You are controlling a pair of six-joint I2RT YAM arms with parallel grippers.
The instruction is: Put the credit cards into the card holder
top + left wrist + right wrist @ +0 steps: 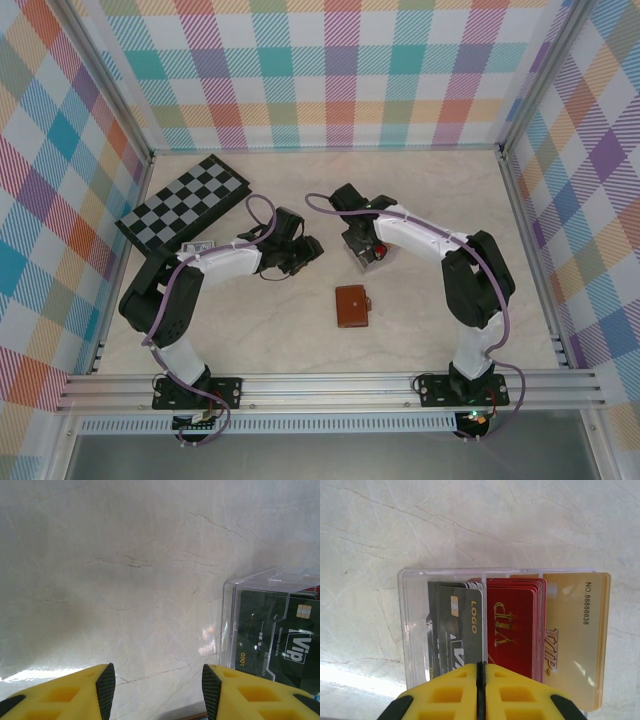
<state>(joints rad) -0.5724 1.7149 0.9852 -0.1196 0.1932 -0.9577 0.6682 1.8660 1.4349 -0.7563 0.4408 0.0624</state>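
Observation:
Credit cards stand in rows in a clear plastic tray (412, 625): a black stack (457, 625), a red stack (512, 625) and a tan one (575, 630). My right gripper (481, 667) is shut right over the cards' near ends, its seam in line with the gap between the black and red stacks. Its fingers hide whether a card is pinched. The reddish-brown card holder (352, 305) lies closed on the table, nearer than the tray. My left gripper (157, 690) hangs open and holds nothing over bare table, just left of the tray (227, 625), where a black card (265, 640) shows through.
A folded chessboard (185, 205) lies at the back left, with a small blue-patterned pack (197, 247) beside the left arm. Patterned walls close in the table on three sides.

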